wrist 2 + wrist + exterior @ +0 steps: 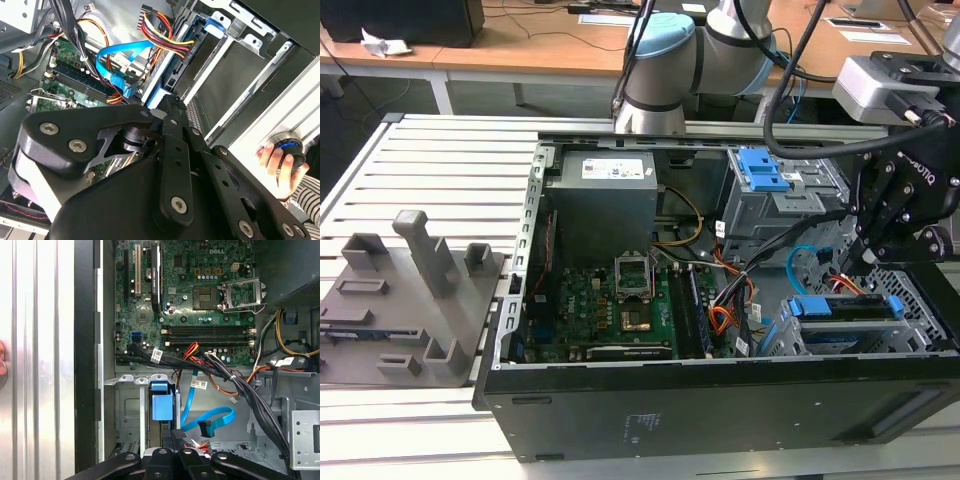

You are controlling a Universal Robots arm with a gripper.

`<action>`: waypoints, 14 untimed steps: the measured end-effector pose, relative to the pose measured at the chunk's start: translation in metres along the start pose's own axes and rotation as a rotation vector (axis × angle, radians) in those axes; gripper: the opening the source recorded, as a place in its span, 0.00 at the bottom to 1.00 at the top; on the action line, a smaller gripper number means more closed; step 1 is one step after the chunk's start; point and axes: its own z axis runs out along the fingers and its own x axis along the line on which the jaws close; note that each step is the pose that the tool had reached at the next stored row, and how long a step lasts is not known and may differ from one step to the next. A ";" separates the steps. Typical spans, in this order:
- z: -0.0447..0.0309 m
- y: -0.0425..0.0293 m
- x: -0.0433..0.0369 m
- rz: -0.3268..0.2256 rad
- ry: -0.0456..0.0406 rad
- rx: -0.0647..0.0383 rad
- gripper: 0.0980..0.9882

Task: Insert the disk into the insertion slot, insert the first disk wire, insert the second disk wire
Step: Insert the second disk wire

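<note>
The disk (845, 309) is seen seated in the insertion slot (923, 318) at the exterior view's lower right. The gripper (858, 262) is poised just above it, fingers (172, 130) pressed together; nothing pinched can be made out. Judging by this, a wire plug is best kept square to the disk's socket. A loose blue cable (212, 419) and a black wire bundle (235, 382) crowd close by and could be snagged.

Robotics lab or engineering workshop: an industrial robot arm (665, 60) stands over an open desktop computer case (720, 400) set on a slotted aluminium table (430, 170); a grey plastic fixture (410, 300) sits beside the case; wooden tables (540, 55) strewn with cables line the back; in the second wrist view, a person's hand (280, 172) holds a blue-ringed knob (292, 149).
</note>
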 end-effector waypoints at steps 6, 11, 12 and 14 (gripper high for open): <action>0.0000 0.0001 0.0000 0.000 0.0000 0.000 0.36; 0.0000 0.0001 -0.0006 0.000 -0.0001 0.000 0.36; -0.0001 -0.0008 -0.0015 0.000 0.0000 0.000 0.36; -0.0003 -0.0029 -0.0061 0.000 0.0000 0.000 0.36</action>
